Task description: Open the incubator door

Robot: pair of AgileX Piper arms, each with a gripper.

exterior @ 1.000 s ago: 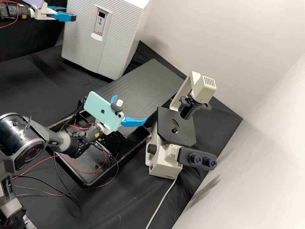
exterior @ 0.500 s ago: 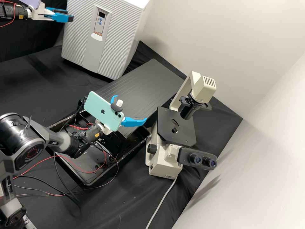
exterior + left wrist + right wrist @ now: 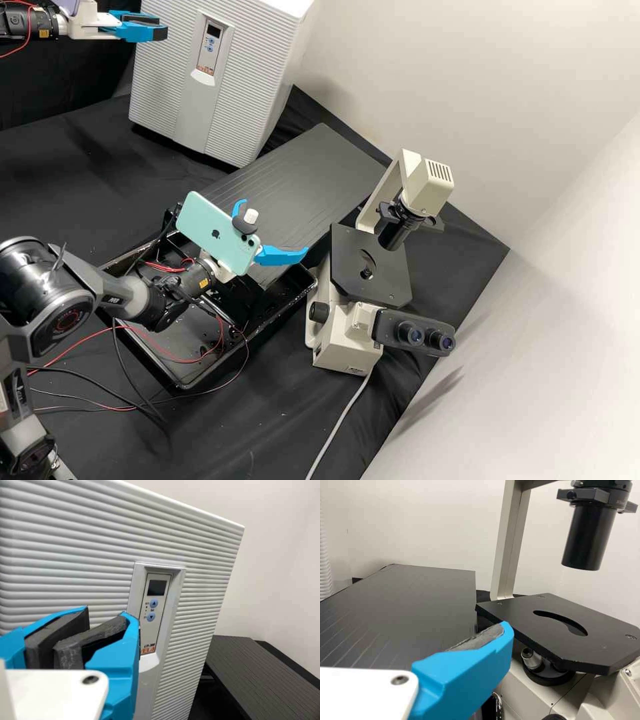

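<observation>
The light grey ribbed incubator [image 3: 167, 83] stands at the back left in the high view, its front door closed. My left gripper [image 3: 163, 33] is at the upper left part of that front, overlapping its left edge; whether it touches cannot be told. In the left wrist view the gripper [image 3: 106, 618] has its dark-padded fingers shut with nothing held, before the ribbed door [image 3: 205, 587] and beside the control panel [image 3: 154, 611]. My right gripper [image 3: 274, 227] stands open and empty over the black tray, far from the incubator. One blue finger of the right gripper [image 3: 470, 672] appears in the right wrist view.
A microscope [image 3: 347, 333] stands right of the right gripper, its black stage [image 3: 560, 630] close by. A dark ridged board [image 3: 313, 173] lies between incubator and microscope, partly over a black tray [image 3: 187, 383]. A phone [image 3: 213, 230] is mounted on the right arm.
My left gripper drew back slightly to the left, then moved right and a little upward in the high view, farther across the incubator's front edge. The right arm has kept still.
</observation>
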